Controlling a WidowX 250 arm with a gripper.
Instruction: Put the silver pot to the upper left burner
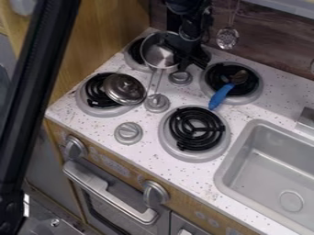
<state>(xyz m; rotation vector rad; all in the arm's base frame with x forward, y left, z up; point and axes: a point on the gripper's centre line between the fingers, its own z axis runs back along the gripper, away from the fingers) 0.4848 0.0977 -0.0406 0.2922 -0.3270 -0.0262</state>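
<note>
Pot (151,49): partly over upper left burner (131,58), handle toward the front.
Jaws (187,60): I have them at the pot's right side; can't tell if apart or clamped.
Lid (124,88): overlapping lower left burner (91,108).

In my camera view, my black arm (186,6) comes down from the top edge, just past 12 o'clock. Its wrist (191,25) sits above my black gripper (187,54), which hangs down between 12 and 1 o'clock.
</note>
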